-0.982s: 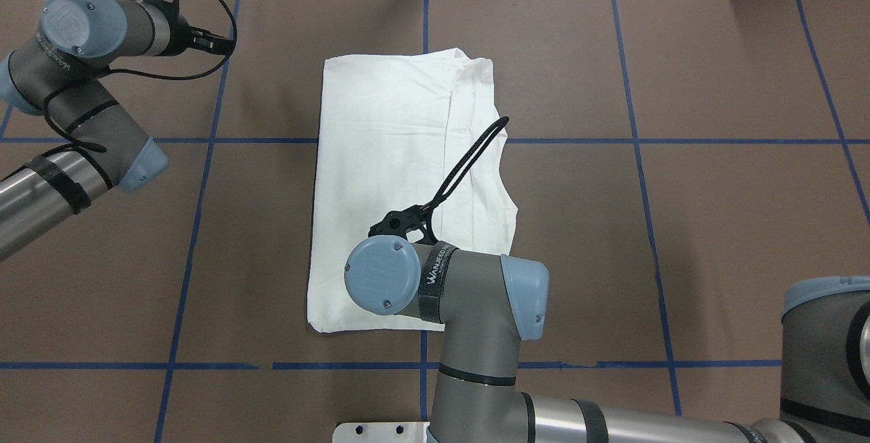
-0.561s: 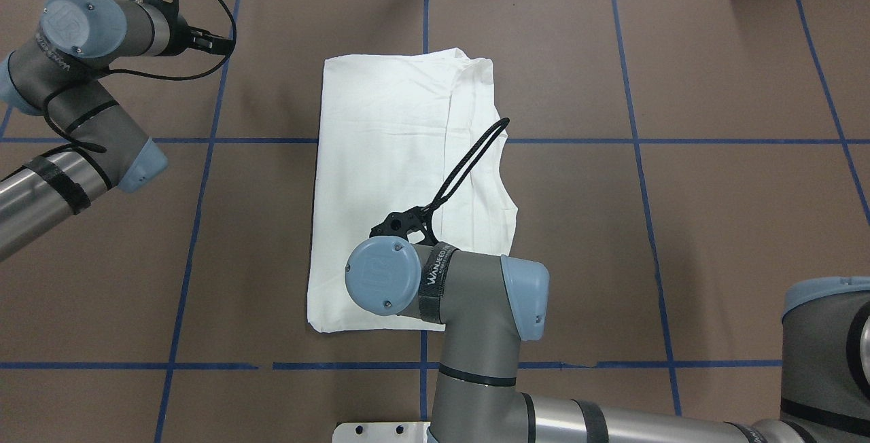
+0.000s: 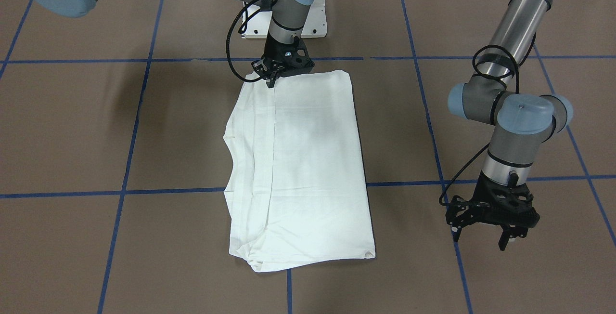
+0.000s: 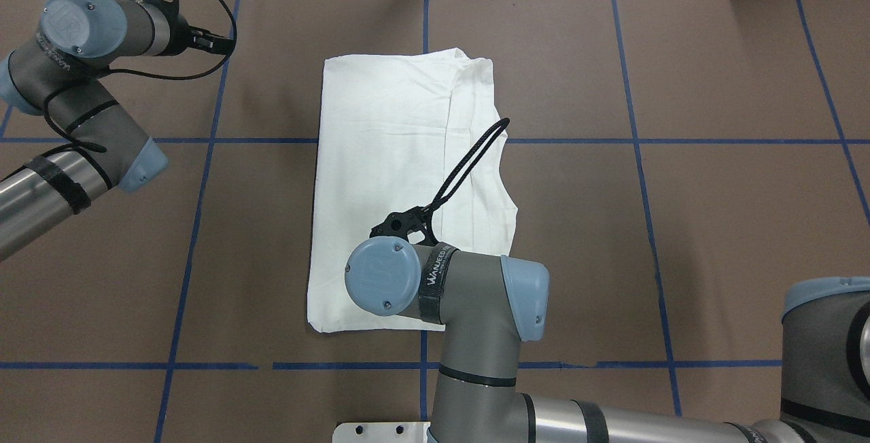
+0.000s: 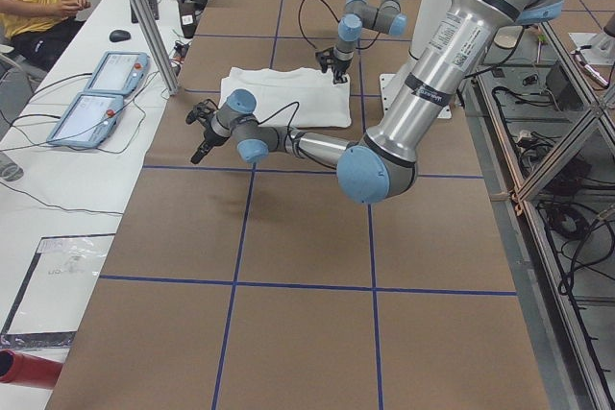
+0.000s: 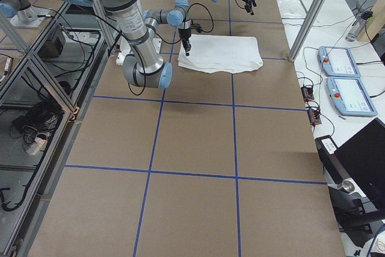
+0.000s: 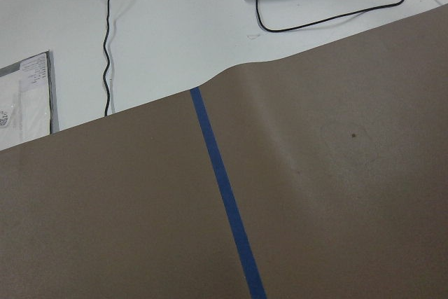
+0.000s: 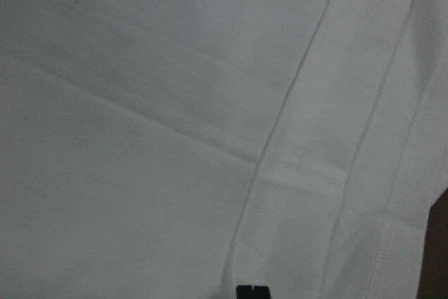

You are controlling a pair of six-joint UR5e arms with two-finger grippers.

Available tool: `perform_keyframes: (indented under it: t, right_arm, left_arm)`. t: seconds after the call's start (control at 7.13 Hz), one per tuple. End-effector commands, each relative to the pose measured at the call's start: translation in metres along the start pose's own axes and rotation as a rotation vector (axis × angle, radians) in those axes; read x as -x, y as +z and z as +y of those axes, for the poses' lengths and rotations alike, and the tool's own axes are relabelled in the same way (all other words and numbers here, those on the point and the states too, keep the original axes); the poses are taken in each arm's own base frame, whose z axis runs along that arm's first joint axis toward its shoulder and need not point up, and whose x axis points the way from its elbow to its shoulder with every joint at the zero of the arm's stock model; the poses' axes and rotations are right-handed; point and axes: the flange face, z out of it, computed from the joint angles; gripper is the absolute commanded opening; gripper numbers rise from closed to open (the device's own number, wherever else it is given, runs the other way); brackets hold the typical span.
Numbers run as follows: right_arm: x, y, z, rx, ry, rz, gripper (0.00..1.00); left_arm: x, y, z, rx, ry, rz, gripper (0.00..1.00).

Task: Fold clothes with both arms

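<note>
The shirt (image 3: pixel 308 160) lies flat on the table (image 3: pixel 72 126), folded into a long rectangle. One short end is near the base plate (image 3: pixel 317 26) and the rest stretches away from it. Only plain white cloth shows, with layered folds along the edge on the robot's right.

The right gripper (image 3: pixel 272 82) points down at the shirt end nearest the plate, its tip on a fold line. Its fingers look drawn together. Whether they pinch cloth cannot be told, and its wrist camera shows only white fabric and seams up close.

The left gripper (image 3: pixel 479 241) hangs over bare table, well away from the plate on the robot's left, level with the shirt's far end. Its fingers are spread wide and hold nothing.
</note>
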Motion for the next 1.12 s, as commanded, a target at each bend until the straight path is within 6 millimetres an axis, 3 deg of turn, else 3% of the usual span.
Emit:
perform_keyframes:
  t: [0.0,0.28,0.56,0.7,0.98]
  right_arm:
    - [-0.007,-0.003,0.002,-0.001,0.005,0.002,0.00]
    - [-0.032,-0.015,0.017,-0.010,0.007,-0.009,0.00]
    - [-0.070,0.000,0.041,-0.003,0.017,0.012,0.00]
    - [-0.077,0.010,0.045,0.005,0.047,0.027,0.00]
    - [-0.083,0.009,0.044,-0.001,0.098,0.029,0.00]
  left_arm:
    - [0.000,0.000,0.000,0.000,0.000,0.000,1.00]
    - [0.000,0.000,0.000,0.000,0.000,0.000,1.00]
    - [0.000,0.000,0.000,0.000,-0.001,0.002,1.00]
    - [-0.002,0.000,0.000,-0.005,-0.024,0.008,1.00]
    - [-0.004,0.000,0.001,-0.003,-0.026,0.013,1.00]
